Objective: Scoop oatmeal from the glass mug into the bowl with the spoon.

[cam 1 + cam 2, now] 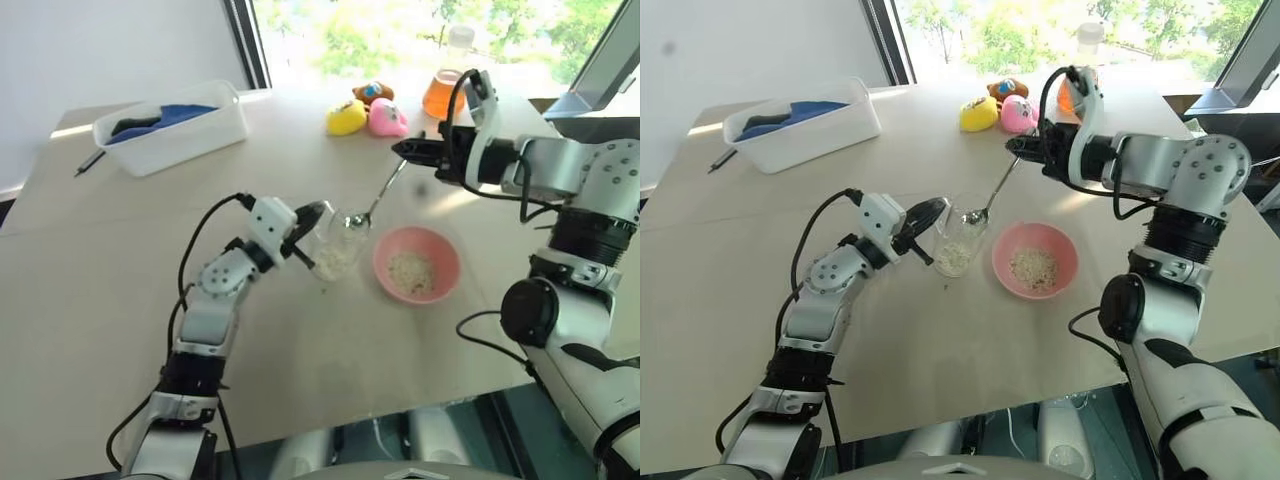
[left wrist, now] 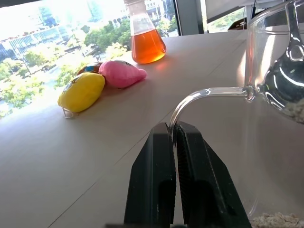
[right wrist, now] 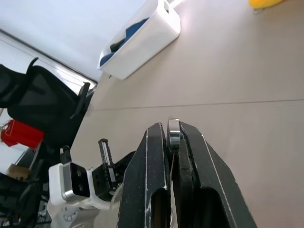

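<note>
No text, label, brand, number or sign can be read on anything here

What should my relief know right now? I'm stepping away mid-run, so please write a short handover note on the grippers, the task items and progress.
Left gripper: shut on the glass mug's handle, holding the glass mug upright.
Right gripper: shut on the end of the spoon; the spoon's bowl sits in the mug's mouth.
Pink bowl: on the table beside the mug, holding a small heap of oatmeal.
Done: some oatmeal is already in the bowl.
Left: more oatmeal sits in the mug's bottom; keep scooping.
</note>
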{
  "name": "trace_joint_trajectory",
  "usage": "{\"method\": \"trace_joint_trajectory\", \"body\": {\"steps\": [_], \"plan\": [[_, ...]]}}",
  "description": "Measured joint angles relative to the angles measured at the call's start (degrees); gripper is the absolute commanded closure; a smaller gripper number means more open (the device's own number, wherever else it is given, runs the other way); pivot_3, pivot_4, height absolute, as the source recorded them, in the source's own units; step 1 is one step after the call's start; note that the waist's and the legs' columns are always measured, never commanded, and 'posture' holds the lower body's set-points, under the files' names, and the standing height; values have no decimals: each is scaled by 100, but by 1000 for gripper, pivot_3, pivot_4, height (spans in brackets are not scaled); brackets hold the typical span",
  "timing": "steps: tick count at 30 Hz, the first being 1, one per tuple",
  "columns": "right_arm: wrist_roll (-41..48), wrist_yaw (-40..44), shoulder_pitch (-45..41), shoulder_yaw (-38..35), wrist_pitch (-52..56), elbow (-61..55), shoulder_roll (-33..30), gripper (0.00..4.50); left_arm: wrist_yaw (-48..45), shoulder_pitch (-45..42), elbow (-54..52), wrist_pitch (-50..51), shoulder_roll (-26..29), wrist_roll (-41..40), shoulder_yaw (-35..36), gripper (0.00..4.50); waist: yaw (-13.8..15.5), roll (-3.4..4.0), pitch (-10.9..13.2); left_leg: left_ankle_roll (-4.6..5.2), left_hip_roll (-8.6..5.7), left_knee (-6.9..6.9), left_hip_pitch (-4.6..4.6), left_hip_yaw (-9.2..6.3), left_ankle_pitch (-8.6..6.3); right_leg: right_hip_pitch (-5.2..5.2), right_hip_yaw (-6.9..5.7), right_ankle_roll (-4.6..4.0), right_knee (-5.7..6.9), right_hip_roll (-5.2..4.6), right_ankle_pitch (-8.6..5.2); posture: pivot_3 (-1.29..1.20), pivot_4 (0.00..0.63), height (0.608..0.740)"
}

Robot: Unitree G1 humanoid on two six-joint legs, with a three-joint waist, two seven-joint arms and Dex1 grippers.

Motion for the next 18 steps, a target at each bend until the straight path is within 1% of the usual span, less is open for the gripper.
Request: {"method": "trace_joint_trajectory", "body": {"steps": [5, 11, 18], "plan": [[358, -393, -19, -279, 0, 156, -24, 4500, -9, 6, 12, -66, -3, 24, -1, 4452, 1, 1, -2, 0, 0, 1, 0, 0, 0, 0, 1, 0, 2, 0, 0, 0, 150, 740], [1033, -958, -37, -592, 0, 358, -180, 4500, -37, -13, 116, -143, -2, 22, 4, 4452, 0, 4, -4, 1, 0, 1, 1, 2, 0, 1, 3, 0, 2, -1, 0, 0, 150, 740], [1844, -1482, -37, -711, 0, 506, -308, 4500, -91, -30, 173, -220, -2, 21, 4, 4452, 1, 7, -5, 1, 0, 0, 0, 3, 0, 1, 4, 0, 2, -1, 0, 0, 150, 740]]}}
